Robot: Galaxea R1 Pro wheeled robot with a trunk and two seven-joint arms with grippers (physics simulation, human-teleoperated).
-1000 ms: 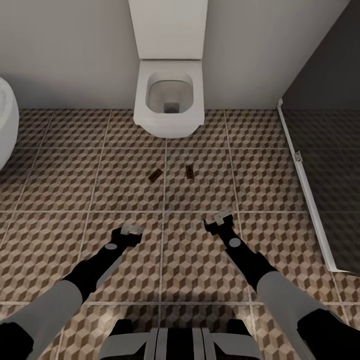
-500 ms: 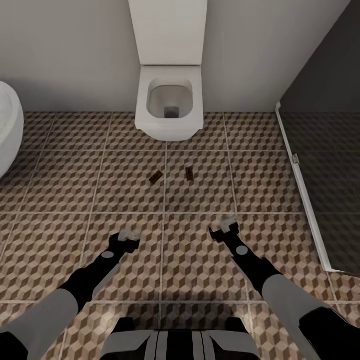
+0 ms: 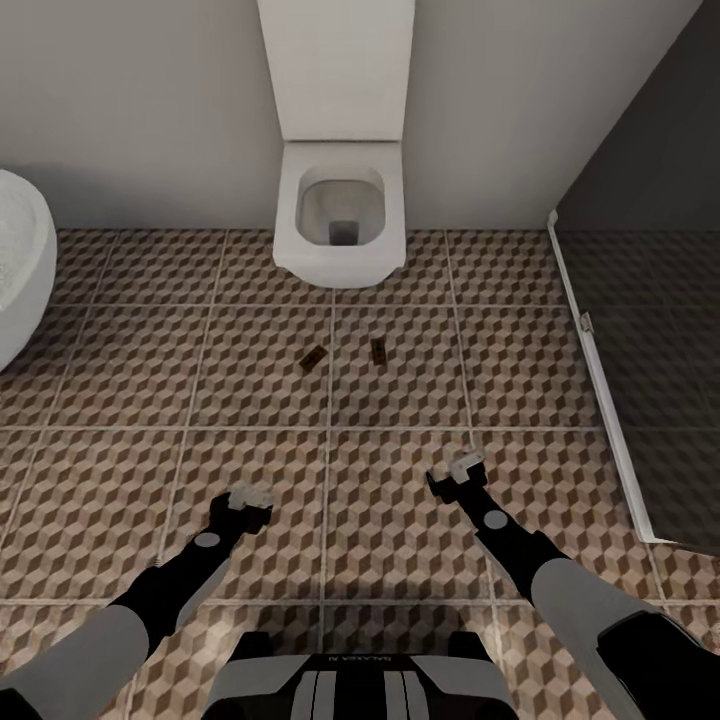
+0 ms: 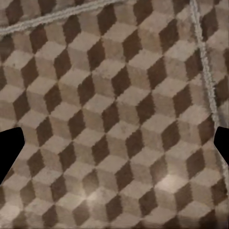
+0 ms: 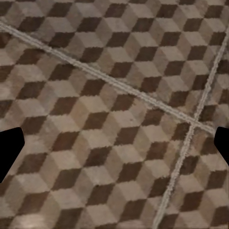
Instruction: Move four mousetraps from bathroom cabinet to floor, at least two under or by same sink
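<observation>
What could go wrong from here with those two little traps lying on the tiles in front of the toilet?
1. The two small flat brown mousetraps lie before the white square toilet, with the sink off to the left; they may not count as beside it.
2. They blend into the brown cube-patterned floor tiles, so the base could roll over them.
3. Both the left claw and right claw look empty, so more traps may remain unplaced.

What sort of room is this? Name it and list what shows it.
A bathroom, most likely. A white toilet stands against the wall, the curved white edge of a sink shows beside it, and a dark glass shower screen stands on the patterned tile floor.
</observation>
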